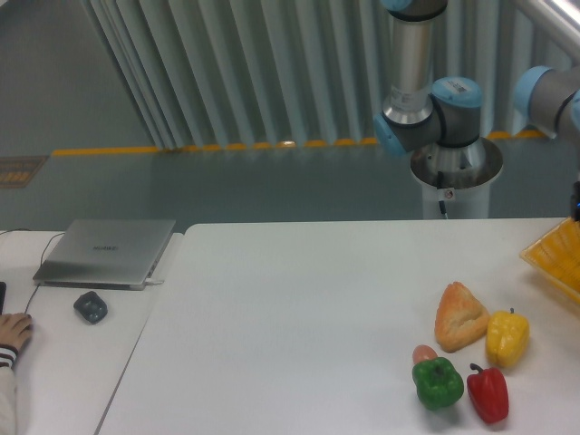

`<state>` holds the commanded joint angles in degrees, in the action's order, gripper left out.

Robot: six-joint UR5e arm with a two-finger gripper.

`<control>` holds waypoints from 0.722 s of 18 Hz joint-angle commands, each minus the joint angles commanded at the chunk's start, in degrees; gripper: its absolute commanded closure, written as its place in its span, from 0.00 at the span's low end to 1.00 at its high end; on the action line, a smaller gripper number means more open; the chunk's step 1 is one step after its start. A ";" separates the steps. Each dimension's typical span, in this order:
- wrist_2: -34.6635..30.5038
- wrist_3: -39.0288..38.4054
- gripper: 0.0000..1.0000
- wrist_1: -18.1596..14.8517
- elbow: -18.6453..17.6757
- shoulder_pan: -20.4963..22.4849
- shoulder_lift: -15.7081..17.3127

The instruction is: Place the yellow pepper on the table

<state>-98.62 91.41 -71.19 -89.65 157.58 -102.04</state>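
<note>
The yellow pepper (507,337) lies on its side on the white table (299,317) at the right, touching the orange-tan bread piece (459,316) on its left. Nothing holds it. The gripper is out of view past the right edge of the frame. Only the arm's grey and blue joints (435,109) and a bit of wrist (575,199) at the right edge show.
A green pepper (438,382) and a red pepper (488,393) sit just in front of the yellow one, with a small orange-pink item (423,354) behind the green. A yellow basket (558,261) is at the right edge. A laptop (107,251), mouse (90,306) and a person's hand (13,333) are on the left desk.
</note>
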 joint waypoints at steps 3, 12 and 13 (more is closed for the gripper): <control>0.80 2.27 0.00 -0.09 -0.17 4.05 -0.18; 1.49 8.87 0.00 -0.96 -0.61 10.19 1.31; 2.19 10.97 0.00 -1.92 -0.61 11.86 1.58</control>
<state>-96.42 102.37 -73.12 -90.26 169.44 -100.46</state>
